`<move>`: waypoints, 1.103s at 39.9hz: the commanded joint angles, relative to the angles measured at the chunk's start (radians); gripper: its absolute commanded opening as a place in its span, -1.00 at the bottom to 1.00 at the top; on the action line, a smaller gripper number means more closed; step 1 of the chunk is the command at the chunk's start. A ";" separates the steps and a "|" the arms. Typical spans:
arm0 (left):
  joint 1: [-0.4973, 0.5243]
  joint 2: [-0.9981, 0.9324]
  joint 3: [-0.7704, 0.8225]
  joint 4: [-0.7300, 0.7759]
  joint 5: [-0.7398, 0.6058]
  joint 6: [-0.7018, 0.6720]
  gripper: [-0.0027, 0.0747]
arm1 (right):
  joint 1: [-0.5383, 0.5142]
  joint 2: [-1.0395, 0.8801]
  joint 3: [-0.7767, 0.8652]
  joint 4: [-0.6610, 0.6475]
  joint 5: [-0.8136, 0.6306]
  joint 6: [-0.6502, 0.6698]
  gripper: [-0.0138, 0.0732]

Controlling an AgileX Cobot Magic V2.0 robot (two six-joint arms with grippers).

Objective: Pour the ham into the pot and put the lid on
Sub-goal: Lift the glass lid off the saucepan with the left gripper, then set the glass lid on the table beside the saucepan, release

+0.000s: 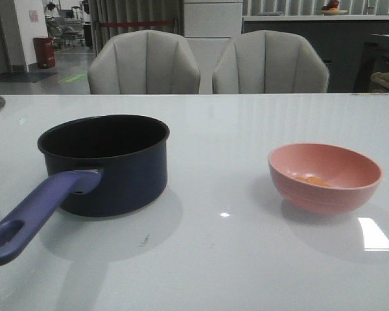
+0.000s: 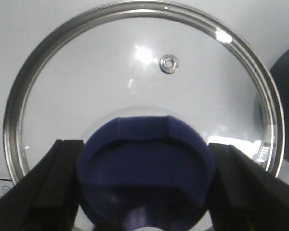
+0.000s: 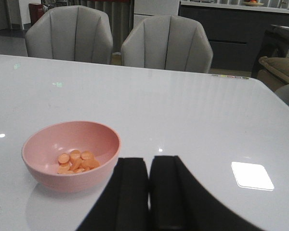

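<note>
Left wrist view: left hand (image 2: 144,192) wide around lid (image 2: 86,91) knob, no lettering readable; right hand (image 3: 148,192) closed, empty.

The pot (image 1: 110,162) is dark navy outside and near black inside, with a blue-purple handle (image 1: 35,214). The bowl (image 1: 325,176) is plain pink, without pattern, and the ham (image 3: 77,161) in it is orange to orange-pink in small rounds. The lid (image 2: 135,72) is clear glass with a steel-grey rim, a small silver vent ring (image 2: 169,63) and a deep blue knob (image 2: 147,173). The left gripper's fingers (image 2: 33,192) are black, as are the right gripper's fingers (image 3: 130,192). The tabletop (image 1: 246,259) is glossy pale grey-white with bright white glints. Two chairs (image 1: 144,63) behind are light grey with vertical seams, and a bin (image 1: 45,52) far left is red.
</note>
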 commanded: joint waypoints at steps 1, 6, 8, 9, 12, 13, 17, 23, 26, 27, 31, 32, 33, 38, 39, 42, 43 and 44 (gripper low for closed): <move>0.018 -0.059 0.056 -0.028 -0.118 0.010 -0.27 | -0.003 -0.020 -0.005 -0.011 -0.084 -0.002 -0.29; 0.014 -0.051 0.138 -0.031 -0.224 0.011 -0.27 | -0.003 -0.020 -0.005 -0.011 -0.084 -0.002 -0.29; 0.012 -0.044 0.163 -0.037 -0.262 0.011 -0.27 | -0.003 -0.020 -0.005 -0.011 -0.084 -0.002 -0.29; 0.011 -0.037 0.170 -0.042 -0.277 0.018 -0.26 | -0.003 -0.020 -0.005 -0.011 -0.084 -0.002 -0.29; 0.011 -0.015 0.179 -0.073 -0.287 0.054 -0.25 | -0.003 -0.020 -0.005 -0.011 -0.084 -0.002 -0.29; 0.011 -0.008 0.179 -0.077 -0.287 0.056 -0.25 | -0.003 -0.020 -0.005 -0.011 -0.084 -0.002 -0.29; 0.011 0.022 0.179 -0.077 -0.283 0.062 -0.25 | -0.003 -0.020 -0.005 -0.011 -0.084 -0.002 -0.29; 0.011 0.053 0.179 -0.077 -0.276 0.062 -0.20 | -0.003 -0.020 -0.005 -0.011 -0.084 -0.002 -0.29; 0.011 0.062 0.179 -0.079 -0.264 0.089 -0.07 | -0.003 -0.020 -0.005 -0.011 -0.084 -0.002 -0.29; 0.011 0.065 0.179 -0.079 -0.259 0.102 0.00 | -0.003 -0.020 -0.005 -0.011 -0.084 -0.002 -0.29; 0.011 0.067 0.179 -0.079 -0.248 0.104 0.27 | -0.003 -0.020 -0.005 -0.011 -0.084 -0.002 -0.29; 0.011 0.067 0.179 -0.079 -0.247 0.104 0.35 | -0.003 -0.020 -0.005 -0.011 -0.084 -0.002 -0.29; 0.011 0.067 0.179 -0.079 -0.244 0.104 0.40 | -0.003 -0.020 -0.005 -0.011 -0.084 -0.002 -0.29; 0.011 0.067 0.179 -0.079 -0.239 0.104 0.58 | -0.003 -0.020 -0.005 -0.011 -0.084 -0.002 -0.29; 0.011 0.067 0.179 -0.079 -0.239 0.104 0.58 | -0.003 -0.020 -0.005 -0.011 -0.084 -0.002 -0.29; 0.011 0.066 0.177 -0.077 -0.231 0.104 0.58 | -0.003 -0.020 -0.005 -0.011 -0.084 -0.002 -0.29; 0.011 0.066 0.175 -0.077 -0.229 0.104 0.58 | -0.003 -0.020 -0.005 -0.011 -0.084 -0.002 -0.29; 0.011 0.064 0.175 -0.075 -0.225 0.104 0.58 | -0.003 -0.020 -0.005 -0.011 -0.084 -0.002 -0.29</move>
